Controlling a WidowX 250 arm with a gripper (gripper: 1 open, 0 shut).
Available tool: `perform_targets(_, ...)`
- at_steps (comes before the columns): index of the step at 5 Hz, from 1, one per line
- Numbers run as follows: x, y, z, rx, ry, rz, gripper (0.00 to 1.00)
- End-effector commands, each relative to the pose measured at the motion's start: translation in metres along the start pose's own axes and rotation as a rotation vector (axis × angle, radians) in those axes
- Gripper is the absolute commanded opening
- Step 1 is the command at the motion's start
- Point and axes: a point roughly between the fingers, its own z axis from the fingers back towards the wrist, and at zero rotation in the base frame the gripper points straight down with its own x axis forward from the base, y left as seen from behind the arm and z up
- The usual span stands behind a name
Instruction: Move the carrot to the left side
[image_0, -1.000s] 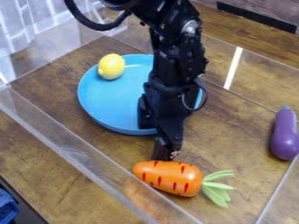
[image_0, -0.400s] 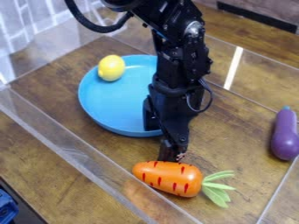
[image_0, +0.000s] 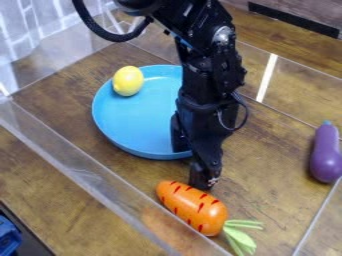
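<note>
- The carrot (image_0: 195, 207) is seen lying on the wooden table (image_0: 80, 140), just below the gripper (image_0: 207, 180).
- The gripper is held almost shut, with nothing in it.
- Pushing is judged underway; more pushing is called for next.
- A blue plate (image_0: 127, 125) sits behind it.

My target, the carrot (image_0: 193, 207), lies on its side on the wooden tabletop near the front edge: stubby, orange, crossed by thin dark stripes. Its blunt end points up-left, and its light green leafy top trails toward the lower right.
</note>
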Motion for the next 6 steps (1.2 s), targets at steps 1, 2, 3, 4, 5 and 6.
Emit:
perform_targets(1,0.005,-0.018,0.002,-0.022,-0.021,-0.069,1.00)
perform_targets(2,0.006,-0.023,0.002,-0.034,-0.032,-0.080,1.00)
perform_targets(3,0.008,-0.027,0.002,-0.044,-0.039,-0.090,1.00)
perform_targets(4,0.009,-0.031,0.001,-0.052,-0.045,-0.095,1.00)
perform_targets(5,0.010,-0.033,0.001,-0.059,-0.051,-0.103,1.00)
perform_targets(6,0.012,-0.035,-0.001,-0.062,-0.060,-0.109,0.00)
